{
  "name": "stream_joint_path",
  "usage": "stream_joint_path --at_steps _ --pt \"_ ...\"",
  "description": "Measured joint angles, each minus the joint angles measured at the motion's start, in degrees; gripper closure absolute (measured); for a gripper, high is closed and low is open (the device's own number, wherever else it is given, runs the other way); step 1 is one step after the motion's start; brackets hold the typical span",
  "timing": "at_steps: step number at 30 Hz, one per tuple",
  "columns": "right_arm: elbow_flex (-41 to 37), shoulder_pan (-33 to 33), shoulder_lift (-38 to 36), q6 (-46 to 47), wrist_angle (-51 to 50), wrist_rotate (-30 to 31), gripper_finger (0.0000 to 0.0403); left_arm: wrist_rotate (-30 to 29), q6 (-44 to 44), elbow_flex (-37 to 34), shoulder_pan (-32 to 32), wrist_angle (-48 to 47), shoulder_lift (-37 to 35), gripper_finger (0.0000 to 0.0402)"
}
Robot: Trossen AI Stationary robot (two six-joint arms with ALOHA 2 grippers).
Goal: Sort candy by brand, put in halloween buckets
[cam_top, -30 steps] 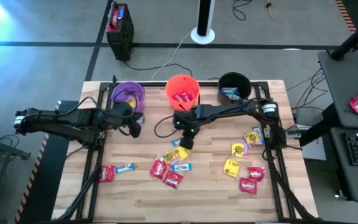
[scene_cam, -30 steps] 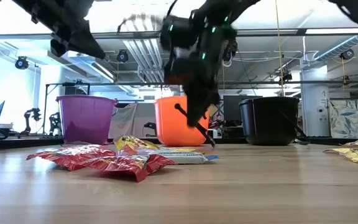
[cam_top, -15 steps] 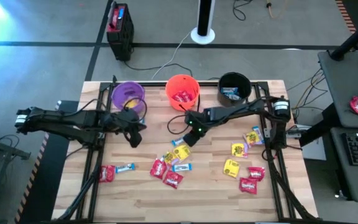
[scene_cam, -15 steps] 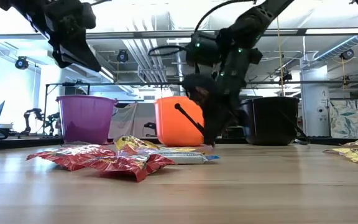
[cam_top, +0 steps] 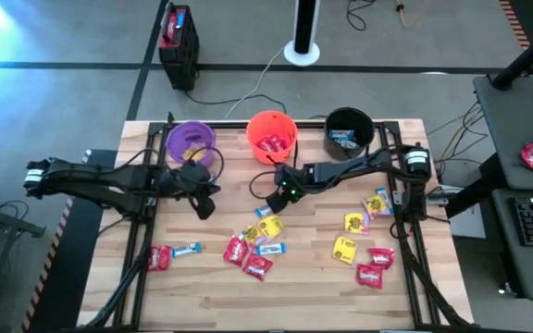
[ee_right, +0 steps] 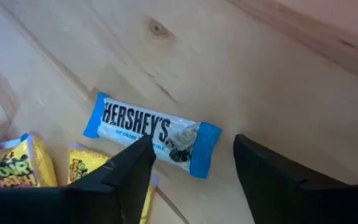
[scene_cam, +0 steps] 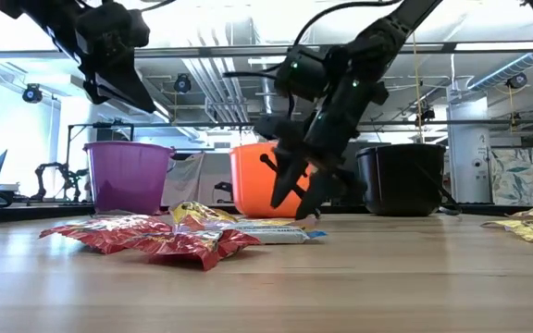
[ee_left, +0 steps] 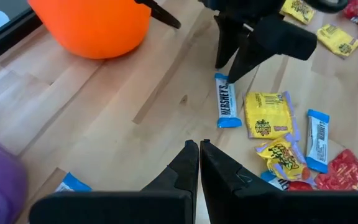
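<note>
hovering right tool (ee_right: 191, 168) with jaws spread wide over the blue-and-white bar (ee_right: 151, 134) lying flat on the table (ee_right: 291, 74) just beneath, likely lined up to straddle it for the black bucket (cam_top: 349, 129). left tool (ee_left: 197, 163) closed, empty, waiting beside the purple bucket (cam_top: 191, 142).

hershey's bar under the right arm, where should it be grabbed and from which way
Take the Hershey's bar across its narrow middle, coming straight down from above. It lies flat on the table, clear of the yellow packets, so the long edges are free. The right end effector already hangs open over one end.
</note>
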Motion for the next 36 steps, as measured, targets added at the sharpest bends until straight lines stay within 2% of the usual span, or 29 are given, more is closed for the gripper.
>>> stream_joint_path --at_steps 6,11,18,28,36 --pt "0.3 0.2 3.0 1.9 2.7 -0.5 0.0176 0.0 0.8 0.0 0.0 -0.2 3.7 0.0402" --pt "0.6 0.4 4.3 2.3 3.2 -1.5 0.0192 1.3 0.8 0.0 0.0 0.9 7.3 0.0402" --pt "0.7 0.6 7.8 2.9 3.4 -1.2 0.0251 2.0 1.0 0.0 0.0 1.8 12.0 0.0402" --pt "0.6 0.8 10.5 -1.4 5.3 0.4 0.0382 5.5 0.8 0.0 0.0 4.0 18.0 0.0402" --pt "0.5 0.9 5.5 -4.6 6.5 2.7 0.0394 6.2 0.8 0.0 0.0 5.0 19.8 0.0402"
